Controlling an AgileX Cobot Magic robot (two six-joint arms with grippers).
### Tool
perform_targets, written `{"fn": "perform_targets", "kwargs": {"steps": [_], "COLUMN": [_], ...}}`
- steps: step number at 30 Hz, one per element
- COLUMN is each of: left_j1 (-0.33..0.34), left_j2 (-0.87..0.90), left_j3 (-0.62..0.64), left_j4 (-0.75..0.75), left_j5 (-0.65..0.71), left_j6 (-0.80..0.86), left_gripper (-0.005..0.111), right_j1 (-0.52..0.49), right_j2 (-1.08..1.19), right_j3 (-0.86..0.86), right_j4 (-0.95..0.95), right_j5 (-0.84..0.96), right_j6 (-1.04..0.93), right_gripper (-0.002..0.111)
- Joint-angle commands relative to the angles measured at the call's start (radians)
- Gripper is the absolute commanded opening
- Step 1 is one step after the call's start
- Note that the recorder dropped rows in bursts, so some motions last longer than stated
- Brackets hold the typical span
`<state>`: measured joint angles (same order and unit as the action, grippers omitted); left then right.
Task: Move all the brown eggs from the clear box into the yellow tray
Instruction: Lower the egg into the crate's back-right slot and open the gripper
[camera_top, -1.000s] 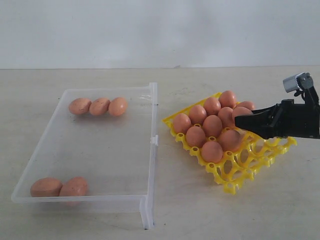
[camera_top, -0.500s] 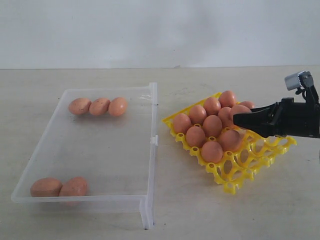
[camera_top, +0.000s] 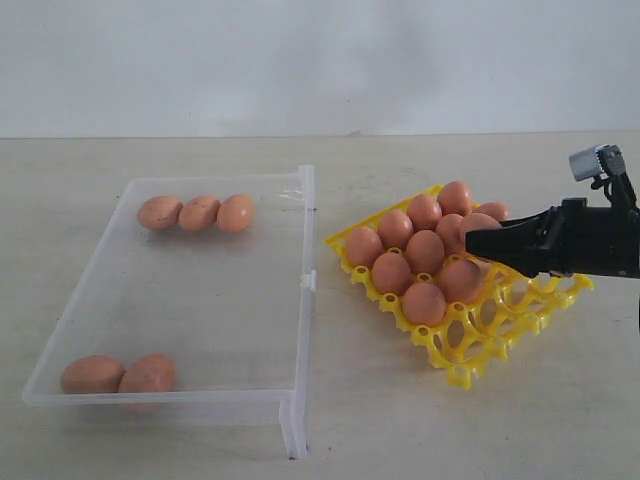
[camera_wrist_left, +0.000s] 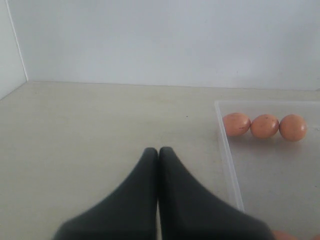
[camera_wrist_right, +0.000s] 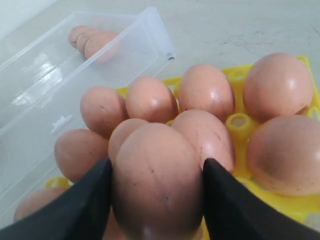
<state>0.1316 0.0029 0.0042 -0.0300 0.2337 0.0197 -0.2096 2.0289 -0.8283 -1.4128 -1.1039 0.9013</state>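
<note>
My right gripper (camera_top: 472, 243) hangs over the yellow tray (camera_top: 500, 320), shut on a brown egg (camera_wrist_right: 155, 200) with a finger touching each side. In the right wrist view, the right gripper (camera_wrist_right: 156, 164) holds that egg just above the several eggs (camera_top: 425, 250) seated in the tray cups. The clear box (camera_top: 300, 300) holds three eggs (camera_top: 199, 213) at its back and two eggs (camera_top: 120, 375) at its front left corner. My left gripper (camera_wrist_left: 159, 150) is shut and empty, above bare table beside the clear box wall (camera_wrist_left: 227, 155). It is out of the exterior view.
The tray's empty cups (camera_top: 470, 340) lie along its near and right side. A pale wall (camera_top: 320, 60) stands behind the beige table (camera_top: 400, 430). The box's thick rim flange (camera_top: 295, 420) faces the tray.
My right gripper has crept slightly left over the tray with the egg in it. The eggs in the box have not moved.
</note>
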Motion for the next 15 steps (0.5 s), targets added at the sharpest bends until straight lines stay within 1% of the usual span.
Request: {"fn": "perform_targets", "kwargs": {"steps": [1,3,7,11,15], "left_j1": [-0.003,-0.003,-0.003,-0.003,-0.003], "left_j2": [-0.003,-0.003,-0.003,-0.003,-0.003], "left_j3": [-0.004,-0.004,-0.004,-0.004,-0.004], "left_j4": [-0.005,-0.005,-0.005,-0.005,-0.005], "left_j5": [-0.001,-0.001,-0.001,-0.001,-0.001], "left_j6": [0.001,0.001,0.001,0.001,0.001], "left_gripper": [-0.004,-0.004,-0.004,-0.004,-0.004], "right_j1": [0.0,0.0,0.0,0.0,0.0], "right_j2": [-0.003,-0.003,-0.003,-0.003,-0.005], "right_j3": [-0.002,-0.002,-0.002,-0.002,-0.002], "right_j4": [0.011,0.041,0.083,0.085,0.085], "right_j5": [-0.015,-0.015,-0.015,-0.021,-0.074], "right_j6": [0.004,0.004,0.004,0.004,0.004], "right_gripper": [0.063,0.068,0.067,0.067,0.067]}}
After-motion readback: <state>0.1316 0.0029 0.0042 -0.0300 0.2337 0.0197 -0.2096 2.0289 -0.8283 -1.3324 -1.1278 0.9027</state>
